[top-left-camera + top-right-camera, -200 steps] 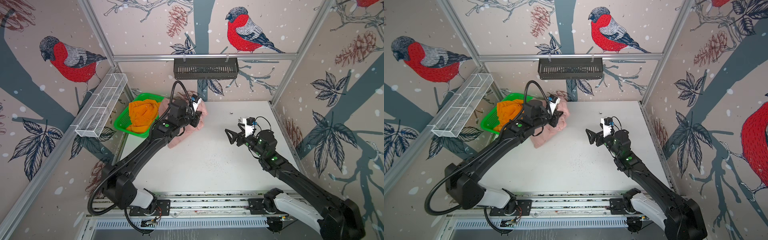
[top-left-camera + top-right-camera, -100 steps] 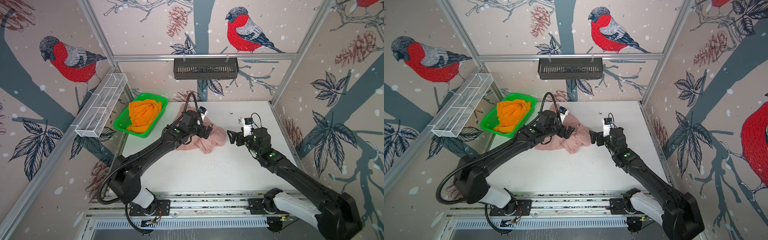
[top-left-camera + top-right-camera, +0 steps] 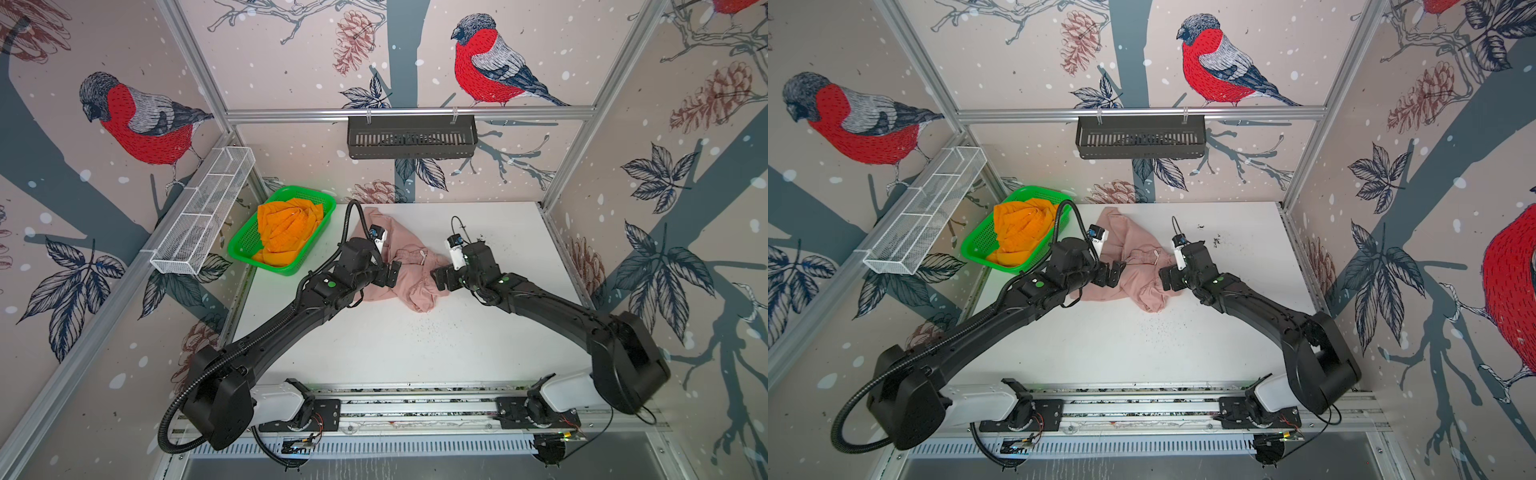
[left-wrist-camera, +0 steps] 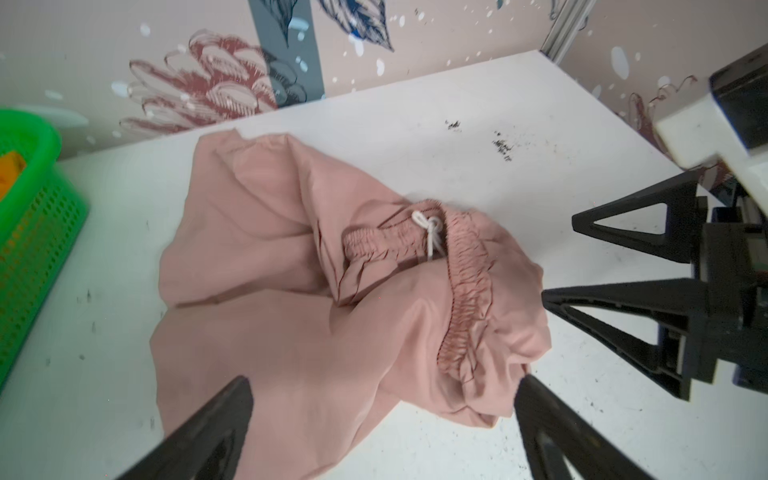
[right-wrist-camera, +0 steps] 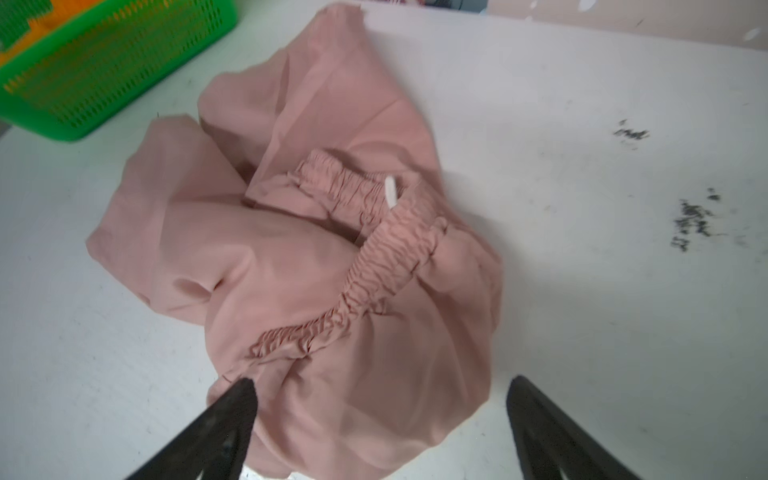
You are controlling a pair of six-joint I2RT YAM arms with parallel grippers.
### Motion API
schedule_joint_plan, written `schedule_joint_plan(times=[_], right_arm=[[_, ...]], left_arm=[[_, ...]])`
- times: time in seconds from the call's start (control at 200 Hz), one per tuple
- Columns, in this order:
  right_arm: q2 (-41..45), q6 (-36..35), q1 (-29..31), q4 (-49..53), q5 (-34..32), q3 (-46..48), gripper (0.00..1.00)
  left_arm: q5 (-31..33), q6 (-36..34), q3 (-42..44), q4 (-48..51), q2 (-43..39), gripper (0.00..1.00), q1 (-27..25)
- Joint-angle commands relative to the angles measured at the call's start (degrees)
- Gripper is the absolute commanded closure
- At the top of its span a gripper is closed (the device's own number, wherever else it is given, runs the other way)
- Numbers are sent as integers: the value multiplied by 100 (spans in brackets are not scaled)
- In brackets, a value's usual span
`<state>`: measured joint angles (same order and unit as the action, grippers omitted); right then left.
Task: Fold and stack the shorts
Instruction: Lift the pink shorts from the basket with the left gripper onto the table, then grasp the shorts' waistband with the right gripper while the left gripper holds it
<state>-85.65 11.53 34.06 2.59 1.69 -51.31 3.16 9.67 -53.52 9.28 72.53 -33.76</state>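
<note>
The pink shorts [image 3: 419, 291] lie in a crumpled heap near the middle of the white table [image 3: 415, 353]. The green basket [image 3: 243, 249] at the back left holds the orange shorts [image 3: 286, 230]. My left gripper [image 4: 384, 384] and right gripper [image 5: 380, 382] are both spread wide, one on each side of the pink heap, holding nothing. A white string [image 4: 430, 232] shows on top.

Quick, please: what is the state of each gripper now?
Left gripper: open, holding nothing, over the pink shorts.
Right gripper: open, holding nothing, over the same shorts.
</note>
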Motion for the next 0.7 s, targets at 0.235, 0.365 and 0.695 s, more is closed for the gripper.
schedule_joint_plan(times=[0.235, 0.365, 0.695], right_arm=[[-1557, -202, 72, 128, 345, -685, 47], [-1407, -79, -4, 224, 794, -842, 97], [969, 641, -1185, -289, 2546, 140, 98]], left_arm=[[31, 597, 790, -471, -349, 2, 221], [46, 575, 895, -592, -354, 2, 238], [-318, 294, 768, -691, -297, 2, 247]])
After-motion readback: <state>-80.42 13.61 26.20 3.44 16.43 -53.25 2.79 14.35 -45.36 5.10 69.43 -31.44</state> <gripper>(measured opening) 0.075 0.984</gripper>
